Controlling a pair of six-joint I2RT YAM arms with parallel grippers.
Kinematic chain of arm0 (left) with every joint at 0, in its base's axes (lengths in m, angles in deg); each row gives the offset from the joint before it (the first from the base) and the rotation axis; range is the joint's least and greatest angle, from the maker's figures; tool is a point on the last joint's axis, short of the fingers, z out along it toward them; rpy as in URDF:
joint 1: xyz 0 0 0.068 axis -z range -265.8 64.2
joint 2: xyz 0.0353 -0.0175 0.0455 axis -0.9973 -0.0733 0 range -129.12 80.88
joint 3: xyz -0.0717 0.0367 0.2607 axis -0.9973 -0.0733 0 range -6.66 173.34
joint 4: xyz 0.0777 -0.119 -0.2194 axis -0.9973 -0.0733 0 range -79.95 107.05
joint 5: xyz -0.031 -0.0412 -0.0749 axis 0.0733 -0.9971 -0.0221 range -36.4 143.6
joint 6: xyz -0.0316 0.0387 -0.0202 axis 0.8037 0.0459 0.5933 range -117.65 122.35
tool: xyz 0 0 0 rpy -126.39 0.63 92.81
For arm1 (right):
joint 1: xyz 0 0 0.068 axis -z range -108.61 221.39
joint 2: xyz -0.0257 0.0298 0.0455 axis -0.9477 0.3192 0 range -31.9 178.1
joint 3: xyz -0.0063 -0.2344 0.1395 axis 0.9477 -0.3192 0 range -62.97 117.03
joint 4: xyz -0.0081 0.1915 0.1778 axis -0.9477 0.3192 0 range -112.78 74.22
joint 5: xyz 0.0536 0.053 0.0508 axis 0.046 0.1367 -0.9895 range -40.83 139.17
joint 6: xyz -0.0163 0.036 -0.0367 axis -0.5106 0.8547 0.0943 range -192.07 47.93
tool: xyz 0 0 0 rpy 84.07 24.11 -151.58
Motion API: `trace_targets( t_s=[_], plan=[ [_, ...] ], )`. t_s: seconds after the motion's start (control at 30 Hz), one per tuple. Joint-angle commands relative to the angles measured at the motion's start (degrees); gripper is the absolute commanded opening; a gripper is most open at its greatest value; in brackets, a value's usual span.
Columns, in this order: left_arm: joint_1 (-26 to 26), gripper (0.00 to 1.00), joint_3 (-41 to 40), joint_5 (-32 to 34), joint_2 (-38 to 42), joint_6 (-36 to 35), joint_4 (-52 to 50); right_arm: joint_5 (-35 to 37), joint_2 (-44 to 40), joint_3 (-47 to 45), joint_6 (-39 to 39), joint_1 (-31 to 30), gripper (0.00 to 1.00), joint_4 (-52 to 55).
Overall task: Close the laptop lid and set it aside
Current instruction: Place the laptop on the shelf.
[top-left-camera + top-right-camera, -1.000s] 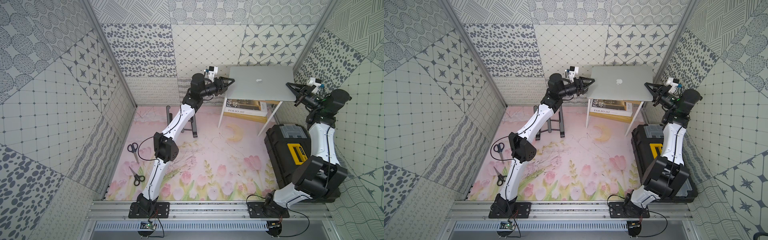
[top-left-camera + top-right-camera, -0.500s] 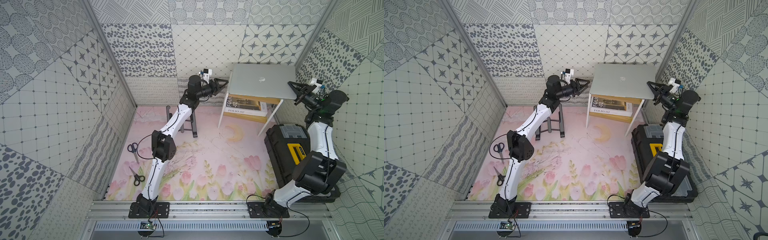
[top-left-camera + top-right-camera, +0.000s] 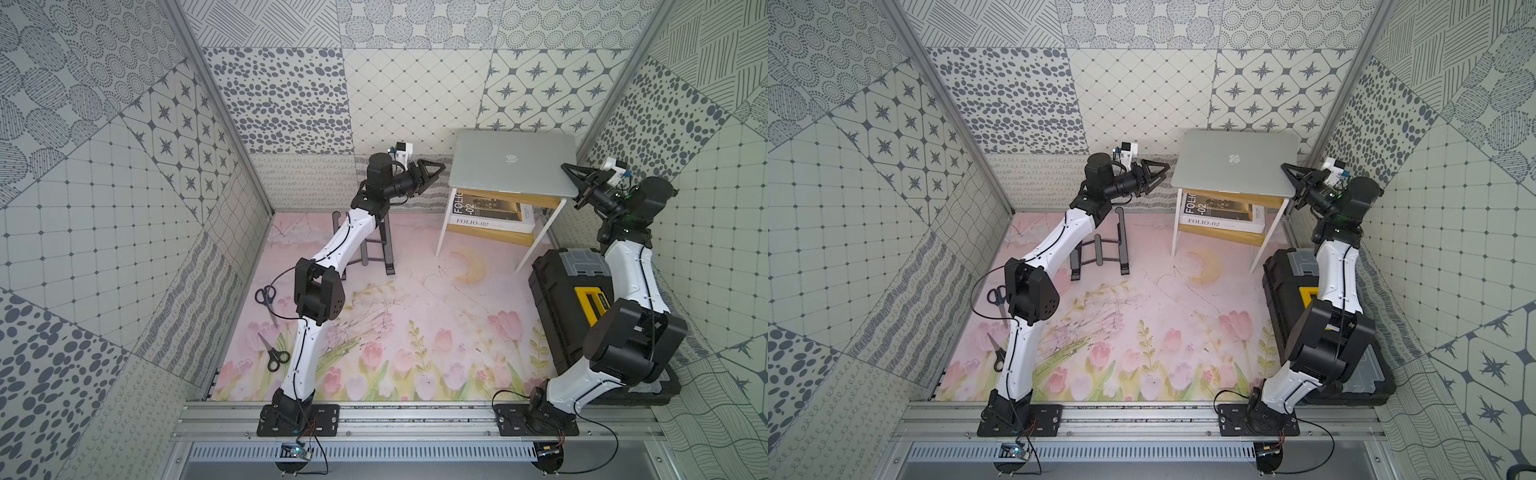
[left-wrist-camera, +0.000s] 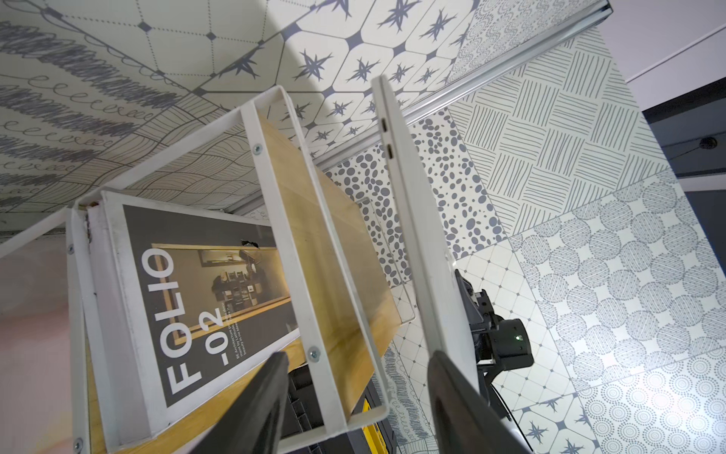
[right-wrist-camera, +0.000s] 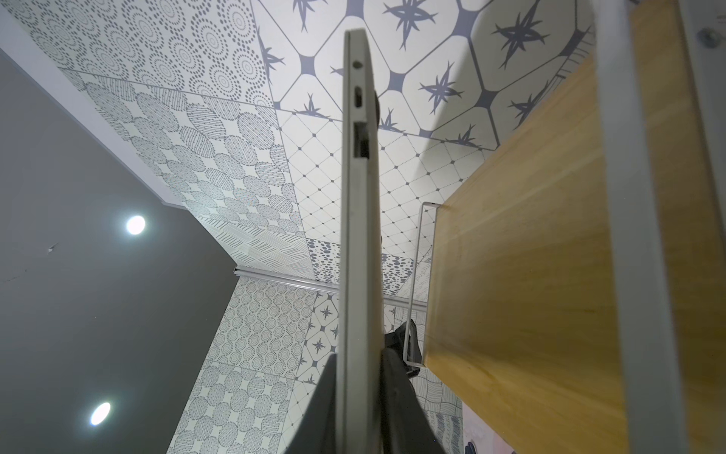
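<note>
You have the closed laptop point(image 3: 513, 166) held flat above the far-right table point(image 3: 444, 232), long axis left-right, right gripper point(image 3: 570, 185) pinched on its right edge, left gripper point(image 3: 436, 176) spread wide, empty, just off its left edge, so lowering likely falls to the right arm.

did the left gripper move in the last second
Yes. The left gripper has backed off the laptop edge, away from the white side table, and its jaws are open.
</note>
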Motion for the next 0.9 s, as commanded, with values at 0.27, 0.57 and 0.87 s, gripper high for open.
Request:
trace_targets(
  t_s=[0.27,0.57,0.87],
  plan=[
    [-0.4,0.61,2.43,-2.96,-0.04,-2.8,2.33,4.8,0.74,6.98,-4.62,-0.8,0.0,3.07],
    [-0.38,0.6,2.99,-5.7,-0.66,-2.41,1.35,3.3,3.99,10.71,-6.41,-1.68,0.22,6.61],
    [-1.12,0.59,-1.39,-7.13,0.53,-1.0,3.98,1.87,6.31,15.96,-13.6,-1.48,0.26,15.62]
  ],
)
